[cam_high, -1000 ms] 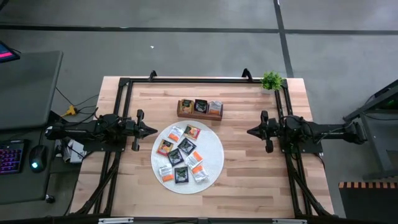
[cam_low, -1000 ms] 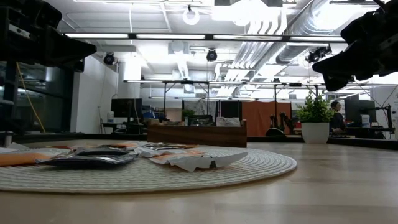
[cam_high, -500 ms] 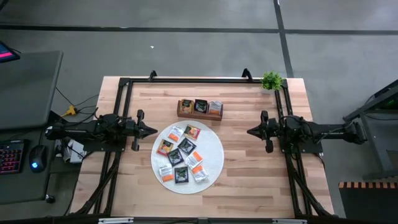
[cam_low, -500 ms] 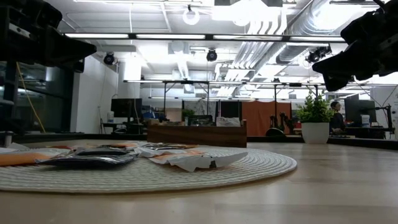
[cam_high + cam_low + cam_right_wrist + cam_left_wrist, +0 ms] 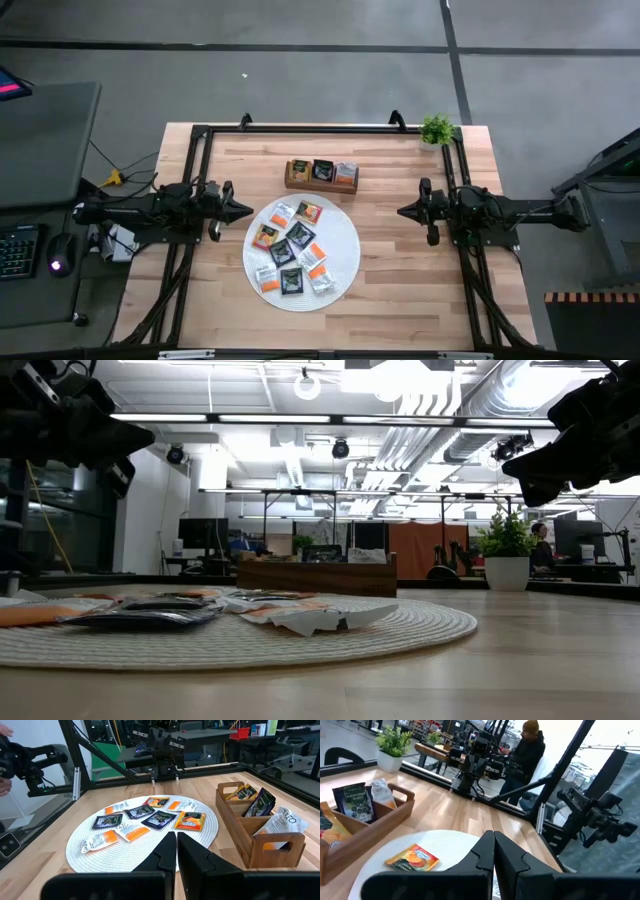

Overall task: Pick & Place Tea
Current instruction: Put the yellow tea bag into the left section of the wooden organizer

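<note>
- Left hand (image 5: 247, 210) closed, empty, hovering beside the round mat (image 5: 345, 262).
- Right hand (image 5: 401, 212) closed, empty, opposite.
- Tea sachets (image 5: 291, 251) lie on the mat.

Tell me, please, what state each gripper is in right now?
Left gripper: closed, holding nothing, beside the round mat.
Right gripper: closed, holding nothing, on the mat's other side.
</note>
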Controlling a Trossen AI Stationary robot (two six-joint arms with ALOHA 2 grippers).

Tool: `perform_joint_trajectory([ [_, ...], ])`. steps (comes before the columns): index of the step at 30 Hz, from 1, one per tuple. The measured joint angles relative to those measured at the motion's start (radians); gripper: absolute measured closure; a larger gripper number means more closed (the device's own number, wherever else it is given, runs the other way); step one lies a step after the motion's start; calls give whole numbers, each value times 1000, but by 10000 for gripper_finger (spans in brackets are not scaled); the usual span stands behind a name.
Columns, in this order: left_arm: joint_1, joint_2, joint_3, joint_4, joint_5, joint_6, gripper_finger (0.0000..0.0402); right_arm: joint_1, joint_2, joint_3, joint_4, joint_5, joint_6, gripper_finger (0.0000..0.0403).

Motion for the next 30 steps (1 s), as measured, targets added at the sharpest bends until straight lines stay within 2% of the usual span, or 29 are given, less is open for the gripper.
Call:
perform_joint_trajectory([
  [6, 0, 0, 13, -12, -60, 5, 401, 0, 0, 0, 0, 0, 0, 391],
  [9, 0, 17, 66, -115, -146, 9, 393, 0, 0, 0, 0, 0, 0, 391],
  [13, 0, 77, 158, -232, -282, 35, 362, 0, 0, 0, 0, 0, 0, 391],
  [16, 0, 148, 220, -291, -335, 24, 325, 0, 0, 0, 0, 0, 0, 391],
  [25, 0, 424, 369, -404, -340, -230, 211, 0, 0, 0, 0, 0, 0, 391],
  [30, 0, 576, 422, -423, -245, -351, 183, 0, 0, 0, 0, 0, 0, 391],
])
